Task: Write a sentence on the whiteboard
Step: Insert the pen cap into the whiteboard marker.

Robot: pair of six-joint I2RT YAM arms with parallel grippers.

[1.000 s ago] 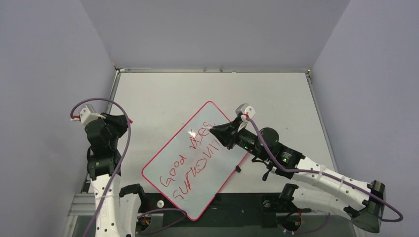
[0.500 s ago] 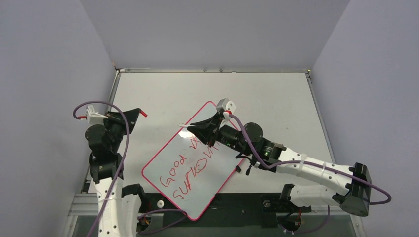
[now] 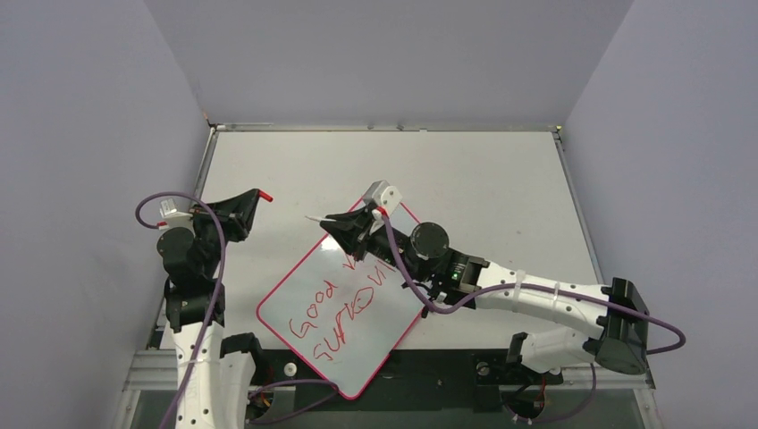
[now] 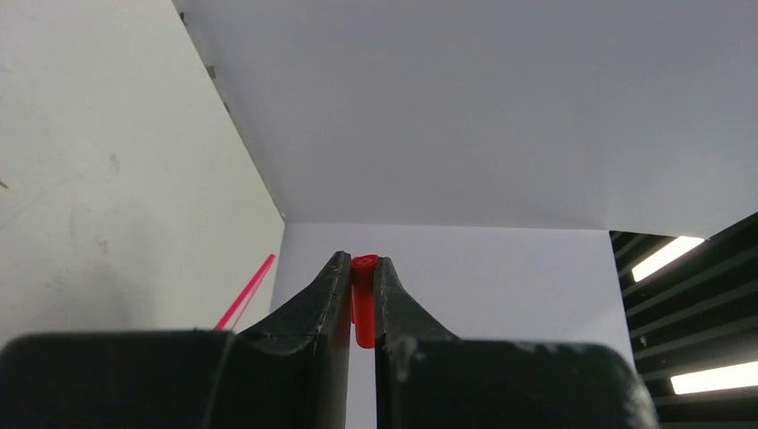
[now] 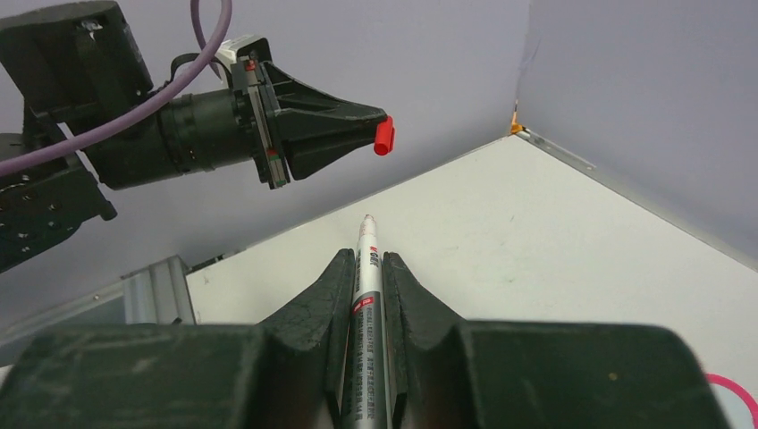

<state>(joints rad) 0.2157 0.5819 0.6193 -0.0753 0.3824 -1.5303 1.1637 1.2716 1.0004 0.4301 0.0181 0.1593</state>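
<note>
Over the last second the right gripper [image 3: 329, 221] has swung leftward off the glossy, round-cornered, pink-framed whiteboard [image 3: 375, 349] and past its far corner. Its jaws are clamped on a slim silvery marker pen [image 5: 366, 331]. Left of the whiteboard, the left gripper [image 3: 253, 198] pinches a small red cylindrical plastic cap [image 4: 363, 304]. The red handwritten sentence [image 3: 344, 299] runs across the whiteboard.

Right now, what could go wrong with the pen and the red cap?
The pen in the right gripper is not yet lined up with the cap in the left gripper; the tip may miss and ink the gripper. The cap sticks out of its grip, so a push might knock it loose. The right arm hangs over the writing and could smear it if it dips.
</note>
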